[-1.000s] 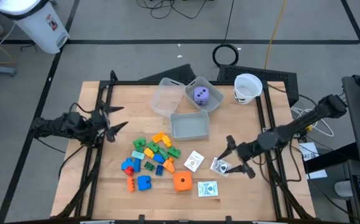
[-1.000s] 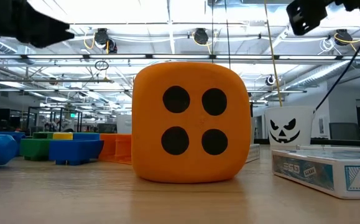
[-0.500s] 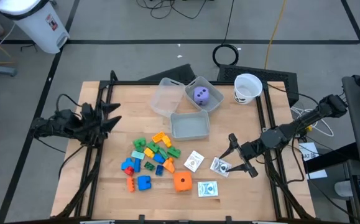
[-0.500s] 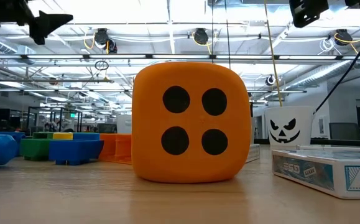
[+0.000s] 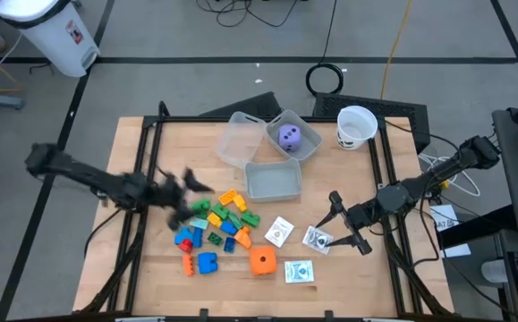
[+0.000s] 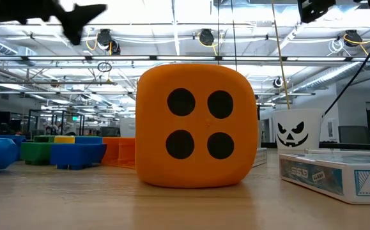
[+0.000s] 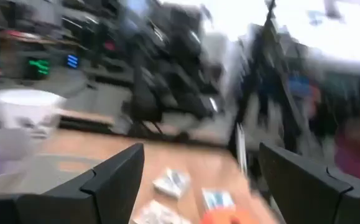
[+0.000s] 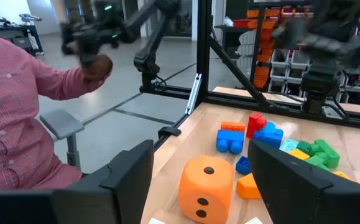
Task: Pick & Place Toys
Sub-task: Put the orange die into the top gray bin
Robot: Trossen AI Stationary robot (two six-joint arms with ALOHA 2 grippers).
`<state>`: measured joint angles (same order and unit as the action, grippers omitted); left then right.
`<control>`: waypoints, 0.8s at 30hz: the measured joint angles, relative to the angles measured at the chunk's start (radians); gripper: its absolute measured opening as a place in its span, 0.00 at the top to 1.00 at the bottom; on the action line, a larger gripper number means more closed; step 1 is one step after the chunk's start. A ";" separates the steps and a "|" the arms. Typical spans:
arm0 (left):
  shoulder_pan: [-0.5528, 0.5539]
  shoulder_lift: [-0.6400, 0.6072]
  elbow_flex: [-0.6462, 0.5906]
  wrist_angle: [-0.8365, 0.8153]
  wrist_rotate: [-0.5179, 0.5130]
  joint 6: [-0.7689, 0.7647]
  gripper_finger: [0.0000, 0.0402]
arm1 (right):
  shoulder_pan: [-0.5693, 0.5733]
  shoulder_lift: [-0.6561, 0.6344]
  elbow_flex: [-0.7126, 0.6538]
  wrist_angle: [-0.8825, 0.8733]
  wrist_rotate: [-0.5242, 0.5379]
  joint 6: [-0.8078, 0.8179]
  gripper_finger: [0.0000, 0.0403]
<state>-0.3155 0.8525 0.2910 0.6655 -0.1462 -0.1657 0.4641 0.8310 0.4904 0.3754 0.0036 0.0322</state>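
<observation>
A pile of small plastic blocks [image 5: 218, 224] lies at the table's middle left, and also shows in the right wrist view [image 8: 260, 140]. An orange die [image 5: 261, 260] rests on the table near the front edge. A purple die [image 5: 288, 136] lies in a clear bin. Three white cards [image 5: 279, 231] [image 5: 317, 239] [image 5: 299, 271] lie flat to the right of the pile. My left gripper [image 5: 187, 192] is open and empty, above the pile's left far side. My right gripper [image 5: 335, 228] is open and empty, above the rightmost card.
Three clear bins [image 5: 274, 182] stand at the table's far middle, with a white cup [image 5: 355, 125] at the far right. The black frame rails [image 5: 142, 215] run along the table's sides. A person in a red checked shirt [image 8: 18, 112] sits off the table's front side.
My left gripper has swung fast from the table's left edge toward the right and now stands over the block pile's left side; it stays open. The toys have not moved.
</observation>
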 joint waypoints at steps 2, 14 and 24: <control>-0.052 0.218 0.054 0.091 0.015 0.100 0.19 | 0.000 0.000 0.000 0.000 0.000 0.000 0.39; -0.224 0.871 0.827 -0.605 -0.297 0.446 0.19 | 0.000 0.000 0.000 -0.022 0.000 0.008 0.40; -0.250 0.990 1.159 -1.255 -0.348 0.427 0.19 | 0.000 0.000 0.000 -0.026 0.000 0.006 0.40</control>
<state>-0.5652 1.8428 1.4502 -0.5895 -0.4942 0.2613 0.4641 0.8314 0.4904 0.3496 0.0032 0.0380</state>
